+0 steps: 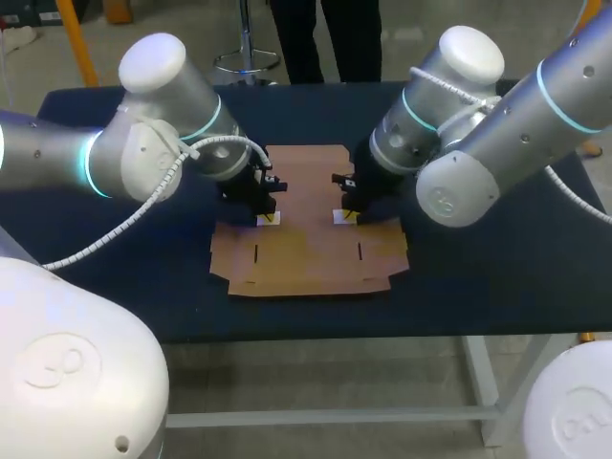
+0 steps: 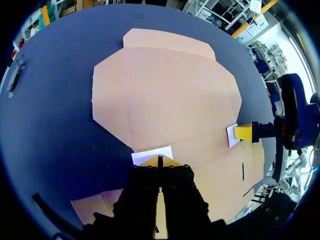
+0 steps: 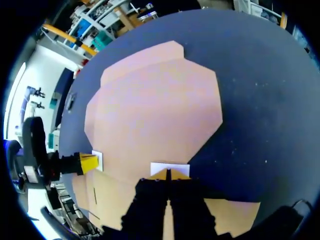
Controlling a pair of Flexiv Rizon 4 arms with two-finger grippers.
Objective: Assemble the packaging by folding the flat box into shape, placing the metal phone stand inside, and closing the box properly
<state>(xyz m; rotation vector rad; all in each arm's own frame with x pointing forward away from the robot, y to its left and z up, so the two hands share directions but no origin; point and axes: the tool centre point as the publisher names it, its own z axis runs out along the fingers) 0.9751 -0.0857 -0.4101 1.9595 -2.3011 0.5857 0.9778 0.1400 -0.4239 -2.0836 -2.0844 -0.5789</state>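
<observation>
The flat brown cardboard box (image 1: 308, 234) lies unfolded in the middle of the dark blue table (image 1: 497, 258), with slits near its front flaps. My left gripper (image 1: 269, 218) is shut, its yellow tips pressed down on a small white patch (image 2: 152, 154) on the cardboard's left part. My right gripper (image 1: 344, 216) is also shut, tips down on a matching white patch (image 3: 170, 169) on the right part. In each wrist view its own gripper (image 2: 160, 161) (image 3: 168, 173) points at the sheet (image 2: 165, 95) (image 3: 155, 110), with the other arm's gripper (image 2: 243, 132) (image 3: 89, 163) off to the side. The metal phone stand shows on the table at the left of both wrist views.
Bare blue tabletop (image 1: 134, 239) surrounds the cardboard on all sides. The table's front edge (image 1: 316, 335) runs just below the box's front flaps. Both arms lean in low over the sheet's back half.
</observation>
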